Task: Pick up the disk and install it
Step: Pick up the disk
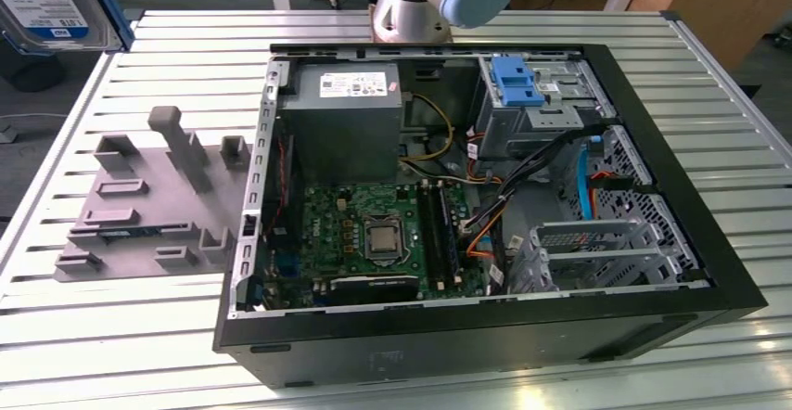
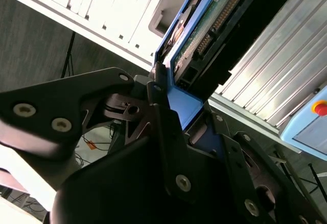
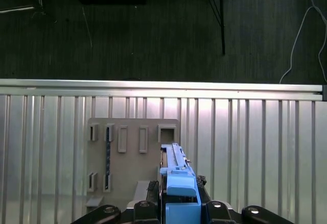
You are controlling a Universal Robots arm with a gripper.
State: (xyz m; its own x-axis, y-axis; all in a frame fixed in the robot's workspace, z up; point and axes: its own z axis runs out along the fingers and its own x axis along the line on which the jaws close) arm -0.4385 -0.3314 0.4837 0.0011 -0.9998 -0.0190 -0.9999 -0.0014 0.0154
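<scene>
The disk [image 1: 47,6], silver with a white-and-blue label and a blue carrier frame, hangs in the air at the exterior view's upper left, beyond the table's corner. In the first wrist view the disk [image 3: 175,175] stands edge-on between the black fingers [image 3: 145,206], high above the grey holder plate [image 3: 133,147]. The second wrist view shows the disk's green circuit-board side [image 2: 214,15] and blue carrier [image 2: 183,106]. My gripper [image 3: 176,208] is shut on the disk at its carrier end.
An open computer case [image 1: 693,299] lies on the slatted metal table [image 1: 74,336], holding a motherboard [image 1: 371,234], a grey power supply [image 1: 340,104] and a blue latch bracket [image 1: 517,81] at the drive bay. The grey holder plate [image 1: 148,197] sits at the case's left. The arm's base [image 1: 415,6] stands behind.
</scene>
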